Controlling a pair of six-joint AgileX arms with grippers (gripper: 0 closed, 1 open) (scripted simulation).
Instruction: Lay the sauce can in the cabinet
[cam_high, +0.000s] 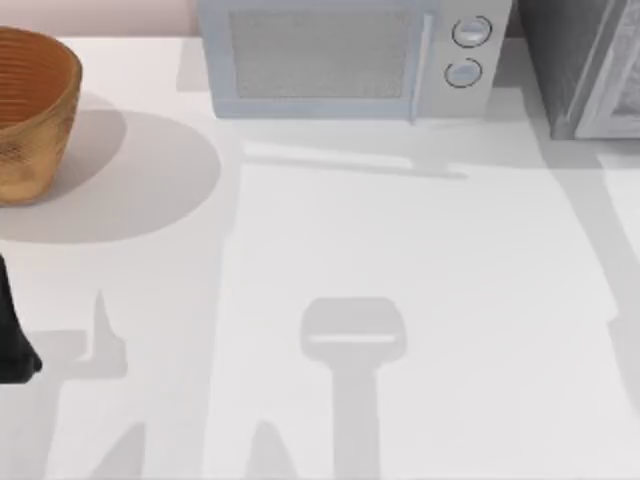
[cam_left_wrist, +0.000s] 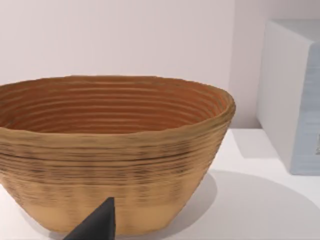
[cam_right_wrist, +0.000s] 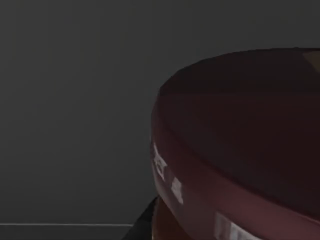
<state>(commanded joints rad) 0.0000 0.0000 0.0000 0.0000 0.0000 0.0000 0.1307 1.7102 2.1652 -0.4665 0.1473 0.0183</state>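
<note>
The sauce can (cam_right_wrist: 240, 150) sits very close in the right wrist view, with its dark maroon round top and rim turned to the camera. A dim, dark grey surface lies behind it. My right gripper (cam_right_wrist: 144, 224) appears as a dark sliver beside the can's lower edge. In the top view the cabinet (cam_high: 575, 70) is the dark grey speckled box with a pale grey framed panel at the far right corner, cut off by the picture's edge. My left gripper (cam_high: 14, 345) is parked at the table's left edge, facing the basket.
A woven brown basket (cam_high: 30, 110) stands at the far left, and it rises close in front of the left gripper (cam_left_wrist: 95, 225) as the same basket (cam_left_wrist: 115, 150). A light grey microwave (cam_high: 350, 60) with two round knobs stands at the back centre.
</note>
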